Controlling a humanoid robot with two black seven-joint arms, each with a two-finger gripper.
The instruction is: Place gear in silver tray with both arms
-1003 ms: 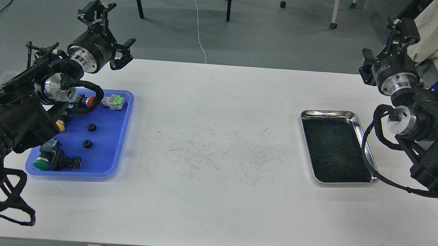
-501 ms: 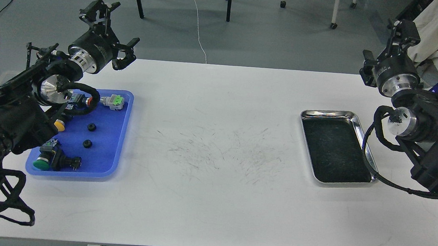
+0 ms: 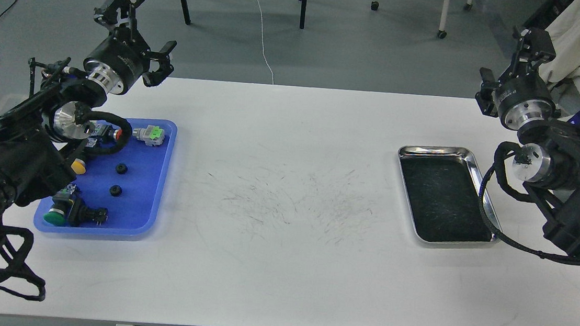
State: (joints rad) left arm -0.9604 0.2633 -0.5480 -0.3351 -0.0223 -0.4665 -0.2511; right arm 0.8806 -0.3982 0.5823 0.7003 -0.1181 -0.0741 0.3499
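Hovering above table's far-left corner w/ left black two-finger gripper [image 3: 136,31], fingers spread apart, empty. Right black gripper [image 3: 509,59] raised far right; finger gap can't tell. Shiny rectangular steel silver tray [image 3: 484,193] sitting bare on white scratched table [image 3: 283,236], right side.

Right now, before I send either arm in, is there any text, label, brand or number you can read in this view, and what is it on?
None can be read.
Left gripper housing: faint light lettering, too small and blurred.
Right gripper housing: faint marking, likewise unreadable.
Silver tray, blue tray and its parts, white table: no text visible.
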